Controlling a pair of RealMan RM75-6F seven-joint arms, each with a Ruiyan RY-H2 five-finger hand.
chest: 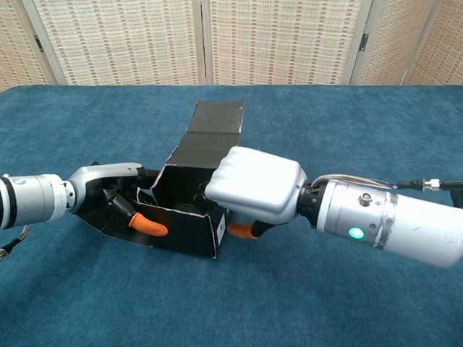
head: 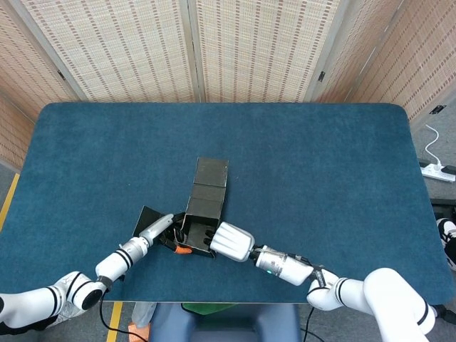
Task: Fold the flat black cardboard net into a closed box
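The black cardboard box (head: 201,217) (chest: 184,225) stands half folded near the table's front edge, walls up and top open. Its lid flap (head: 212,173) (chest: 217,120) lies flat behind it, pointing away from me. My left hand (head: 161,229) (chest: 107,183) holds the box's left end, with an orange fingertip (chest: 148,227) against the front wall above a flat side flap (head: 147,216). My right hand (head: 231,241) (chest: 255,184) grips the right wall, fingers reaching inside and an orange thumb tip (chest: 241,230) outside by the corner.
The blue table (head: 320,178) (chest: 347,130) spreads wide behind and to the right of the box. Folding screens (head: 235,50) stand beyond the far edge. A power strip (head: 436,171) lies on the floor at the right.
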